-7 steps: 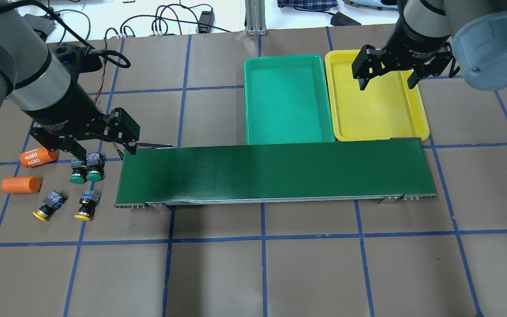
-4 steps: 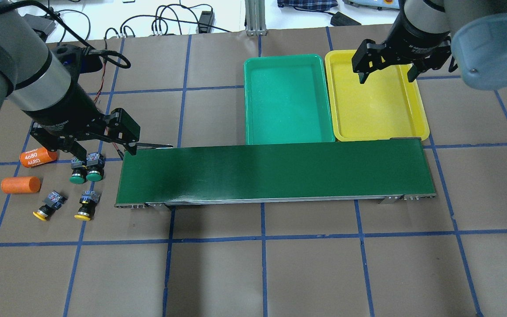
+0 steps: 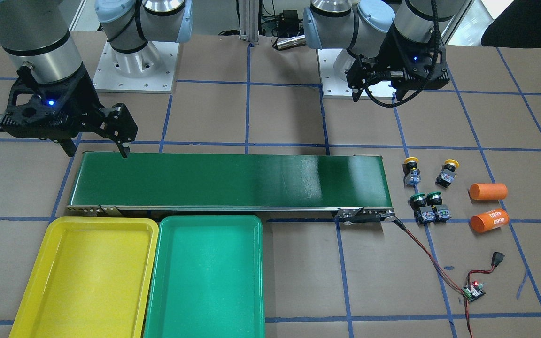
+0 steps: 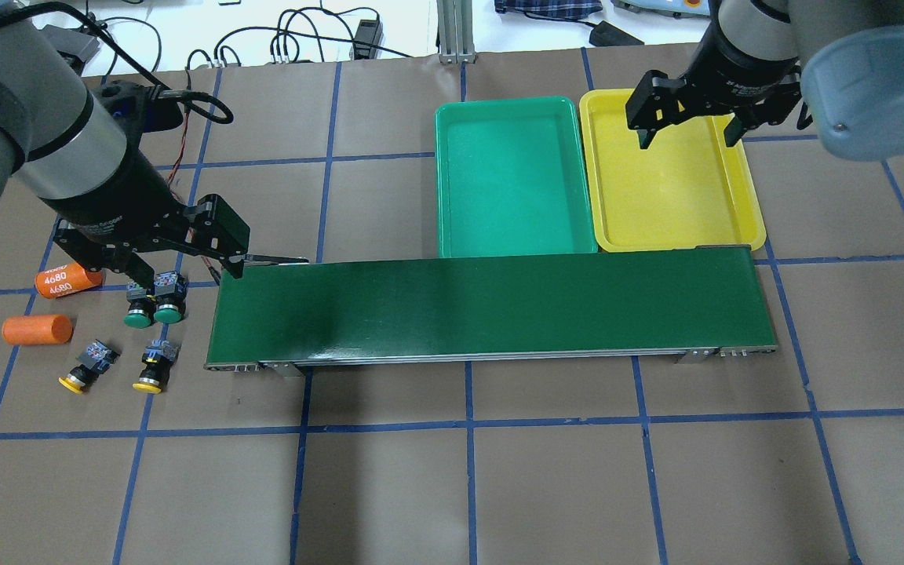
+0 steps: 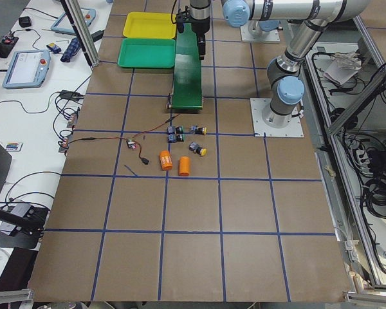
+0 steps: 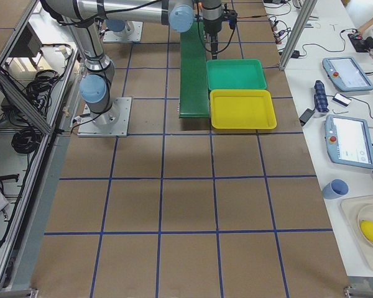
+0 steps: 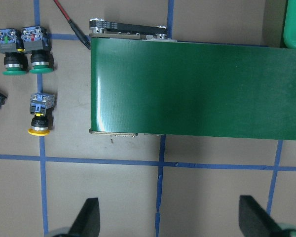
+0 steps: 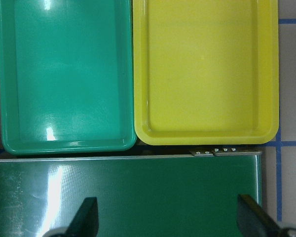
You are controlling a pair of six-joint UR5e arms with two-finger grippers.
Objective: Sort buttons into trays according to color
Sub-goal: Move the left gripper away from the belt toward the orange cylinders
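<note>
Four buttons lie on the table left of the conveyor belt (image 4: 491, 306). Two green buttons (image 4: 154, 308) lie side by side, and two yellow buttons (image 4: 79, 375) (image 4: 151, 370) lie nearer the robot; the left wrist view shows the green pair (image 7: 27, 54) and one yellow (image 7: 39, 116). My left gripper (image 4: 165, 271) (image 7: 170, 219) hangs open and empty, high over the belt's left end. The green tray (image 4: 444, 157) and yellow tray (image 4: 746, 196) stand empty beyond the belt. My right gripper (image 4: 687, 141) (image 8: 168, 219) hangs open and empty, high near the belt's right end.
Two orange cylinders (image 4: 67, 281) (image 4: 38, 329) lie left of the buttons. A red-black wire runs from the belt's left end to a small controller board (image 3: 473, 291). Bare brown table with blue grid tape stretches on the robot's side of the belt.
My right gripper has shifted slightly towards the far end of the yellow tray in the overhead view. The left arm and the buttons have stayed put.
</note>
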